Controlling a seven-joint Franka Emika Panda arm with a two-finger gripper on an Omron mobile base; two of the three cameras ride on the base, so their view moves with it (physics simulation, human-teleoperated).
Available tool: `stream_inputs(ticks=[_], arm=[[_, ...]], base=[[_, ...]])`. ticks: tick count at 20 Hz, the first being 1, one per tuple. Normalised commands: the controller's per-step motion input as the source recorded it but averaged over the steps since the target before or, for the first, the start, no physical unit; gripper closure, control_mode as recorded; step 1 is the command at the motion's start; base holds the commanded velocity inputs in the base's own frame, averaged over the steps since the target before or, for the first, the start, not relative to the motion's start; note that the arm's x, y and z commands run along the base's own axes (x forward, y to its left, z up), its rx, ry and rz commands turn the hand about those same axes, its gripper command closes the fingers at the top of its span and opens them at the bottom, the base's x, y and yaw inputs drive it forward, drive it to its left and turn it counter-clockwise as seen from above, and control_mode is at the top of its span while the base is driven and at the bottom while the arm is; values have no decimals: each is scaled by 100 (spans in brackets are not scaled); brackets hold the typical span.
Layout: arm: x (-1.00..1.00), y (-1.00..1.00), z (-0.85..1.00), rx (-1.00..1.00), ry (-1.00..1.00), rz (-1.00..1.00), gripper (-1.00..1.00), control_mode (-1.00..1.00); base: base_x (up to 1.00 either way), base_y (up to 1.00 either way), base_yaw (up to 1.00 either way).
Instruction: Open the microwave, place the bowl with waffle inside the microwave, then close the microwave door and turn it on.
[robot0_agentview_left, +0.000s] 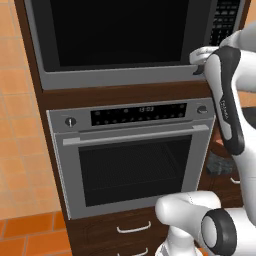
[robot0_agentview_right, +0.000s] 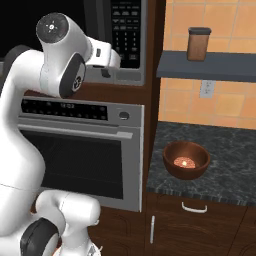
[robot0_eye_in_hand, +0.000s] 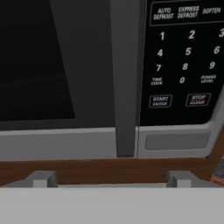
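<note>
The microwave (robot0_agentview_left: 120, 42) is seen built into a dark wood cabinet col., directly above the oven (robot0_agentview_left: 132, 160). The microwave door (robot0_eye_in_hand: 57, 74) is shut, its black glass window flush in the grey frame, w/ the dark vertical handle (robot0_eye_in_hand: 127, 78) at its right edge and the black keypad panel (robot0_eye_in_hand: 183, 61) just beside that. In the hand view the gripper (robot0_eye_in_hand: 111, 178) is pointed at the lower right part of the door, near the handle's bottom end; its two fingertips (robot0_eye_in_hand: 41, 178) are set far apart, spread wide, w/ nothing held between them and no contact w/ the door seen. In the right base view the gripper (robot0_agentview_right: 106, 70) is found at the microwave's lower right corner, just in front of the keypad's bottom edge. The bowl (robot0_agentview_right: 186, 160), reddish-brown and round, is placed upright on the dark speckled counter (robot0_agentview_right: 225, 165) to the right of the oven, well apart from the gripper and lower than the microwave; a waffle (robot0_agentview_right: 183, 162) is seen lying inside it. A brown canister (robot0_agentview_right: 198, 44) w/ a dark lid is stood on a grey shelf (robot0_agentview_right: 210, 67) above the counter, w/ a wall outlet (robot0_agentview_right: 206, 89) just under the shelf. The oven door is shut, w/ its horizontal bar handle (robot0_agentview_left: 135, 135) below the display strip. Drawer pulls (robot0_agentview_left: 134, 229) are visible below the oven.
</note>
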Motion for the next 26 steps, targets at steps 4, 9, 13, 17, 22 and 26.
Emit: stream_inputs(ticks=[4, 9, 13, 17, 22, 26], arm=[[31, -3, 0, 0, 0, 0, -100, -100], [59, -6, 0, 3, 0, -3, -100, -100], [63, -19, 0, 2, 0, -6, -100, -100], [35, -4, 0, 4, -12, -3, -100, -100], [14, 1, 0, 7, -13, 0, 100, -100], [27, 1, 0, 0, 1, 0, 100, -100]], base=[[0, 0, 0], [0, 0, 0], [0, 0, 0], [0, 0, 0], [0, 0, 0], [0, 0, 0]])
